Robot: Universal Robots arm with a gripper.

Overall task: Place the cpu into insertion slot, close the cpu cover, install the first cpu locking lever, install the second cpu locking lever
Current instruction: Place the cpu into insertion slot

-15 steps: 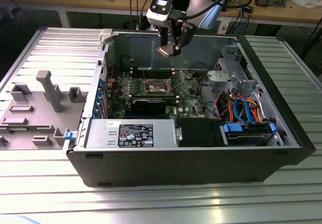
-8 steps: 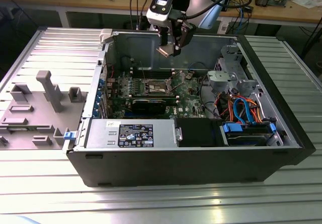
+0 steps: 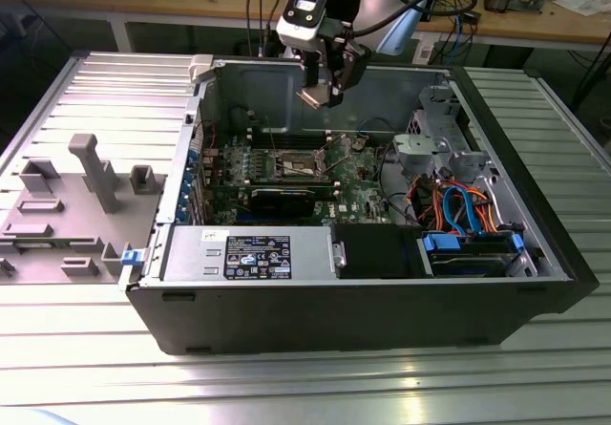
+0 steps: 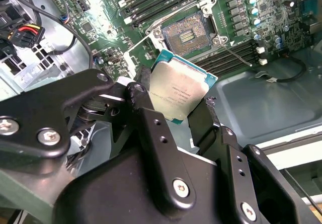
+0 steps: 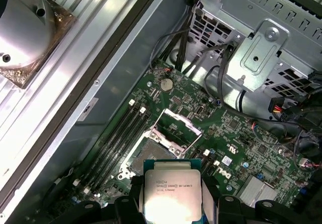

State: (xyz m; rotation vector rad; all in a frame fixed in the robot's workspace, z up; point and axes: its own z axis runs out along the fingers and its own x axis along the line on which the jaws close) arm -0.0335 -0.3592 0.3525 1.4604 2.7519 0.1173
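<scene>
My gripper [image 3: 323,89] hangs above the open computer case, shut on the cpu [image 3: 315,97], a flat square chip with a silver-grey top. Both wrist views show the cpu [image 4: 178,88] [image 5: 171,196] pinched by its edges between the black fingers [image 4: 143,85] [image 5: 132,196]. Below it on the green motherboard lies the insertion slot [image 3: 296,164] [image 4: 187,35] [image 5: 146,156], its dark contact field bare. The cpu cover [image 5: 177,128] [image 4: 137,50] stands swung open at one side of the slot. A thin wire lever [image 4: 236,53] runs beside the slot.
The black case [image 3: 363,310] holds a power supply [image 3: 248,253] at the front, a silver drive cage [image 3: 430,148] and orange and blue cables [image 3: 463,205] on the exterior view's right. Grey fixtures [image 3: 86,196] stand left of the case. Black memory slots [image 5: 121,133] flank the socket.
</scene>
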